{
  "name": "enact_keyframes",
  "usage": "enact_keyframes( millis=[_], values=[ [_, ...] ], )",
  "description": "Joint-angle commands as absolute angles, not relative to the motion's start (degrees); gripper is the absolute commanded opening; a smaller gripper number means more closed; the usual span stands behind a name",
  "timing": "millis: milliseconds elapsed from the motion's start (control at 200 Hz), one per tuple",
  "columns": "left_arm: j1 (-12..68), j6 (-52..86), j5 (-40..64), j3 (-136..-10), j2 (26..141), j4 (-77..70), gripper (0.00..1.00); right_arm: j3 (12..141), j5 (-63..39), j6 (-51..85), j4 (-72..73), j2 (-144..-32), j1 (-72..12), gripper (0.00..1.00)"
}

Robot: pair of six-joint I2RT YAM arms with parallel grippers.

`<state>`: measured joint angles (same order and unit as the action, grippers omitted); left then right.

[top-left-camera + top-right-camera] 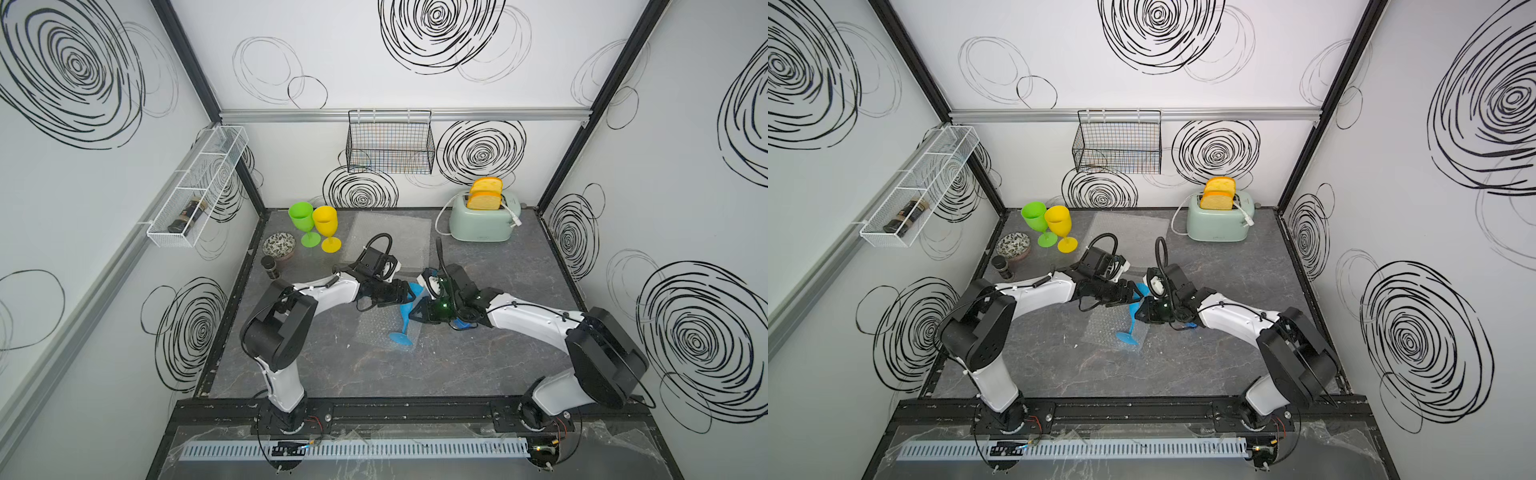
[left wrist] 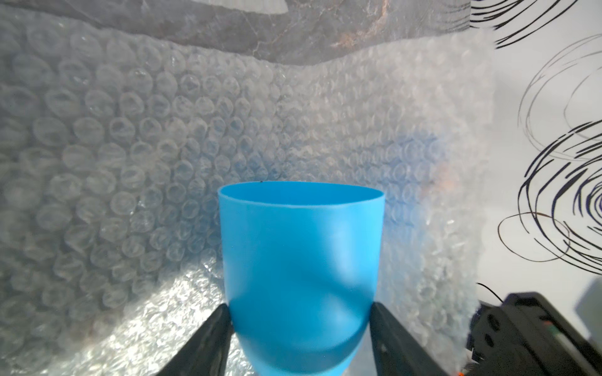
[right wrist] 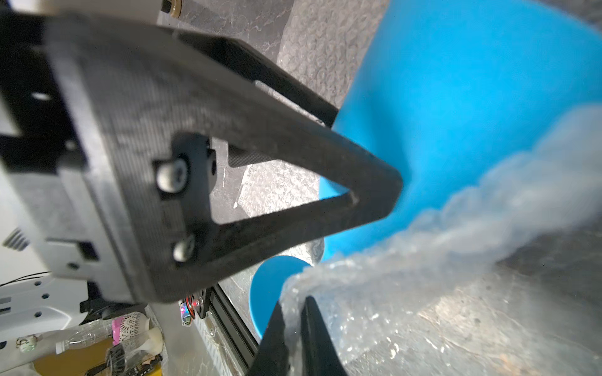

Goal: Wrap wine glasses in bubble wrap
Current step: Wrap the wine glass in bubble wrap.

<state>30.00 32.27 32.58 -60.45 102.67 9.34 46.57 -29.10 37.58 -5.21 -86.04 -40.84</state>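
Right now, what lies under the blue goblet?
A clear bubble wrap sheet lies under the foot and stem of the blue goblet. Beneath its bowl I cannot tell from the top views: the left tool and right tool cover that spot.

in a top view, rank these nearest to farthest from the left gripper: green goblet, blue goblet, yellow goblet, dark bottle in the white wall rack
1. blue goblet, held in the left gripper, table centre.
2. yellow goblet, back left.
3. green goblet, beside it, nearer the wall.
4. dark bottle, rack on the left wall.
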Motion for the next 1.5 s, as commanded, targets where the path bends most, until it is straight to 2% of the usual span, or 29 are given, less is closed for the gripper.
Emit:
enact_keyframes(
  millis=[0,75,390,766,901,1286,1396,1496],
  values=[
    [30.15,31.6,31.06,-61.34,103.38,10.17,0.69,47.46,-28.66,36.11,-7.19,-84.64,-40.96,0.09],
    [29.84,31.81,31.93,-61.76,102.78,10.28,0.77,46.72,-29.45,36.44,-6.03,-84.93,-41.0,0.07],
    [27.69,32.01,37.26,-60.36,96.84,9.29,0.87,48.33,-30.29,35.54,-6.07,-88.03,-41.24,0.0],
    [28.82,28.59,35.38,-58.32,95.03,10.1,0.91,50.0,-30.59,35.29,-5.68,-89.17,-41.99,0.01],
    [29.27,27.17,33.53,-59.06,96.47,11.43,0.88,50.82,-30.49,34.97,-6.94,-89.5,-42.09,0.01],
    [29.72,26.19,30.35,-60.03,99.67,12.2,0.62,51.54,-30.49,34.63,-7.54,-89.91,-42.43,0.01],
    [29.83,26.23,30.18,-59.46,99.84,11.63,0.54,50.54,-31.11,34.91,-6.16,-89.04,-42.48,0.03],
    [30.14,25.73,30.15,-59.33,100.09,11.86,0.54,51.16,-30.48,34.36,-8.25,-88.74,-42.21,0.08]
  ],
)
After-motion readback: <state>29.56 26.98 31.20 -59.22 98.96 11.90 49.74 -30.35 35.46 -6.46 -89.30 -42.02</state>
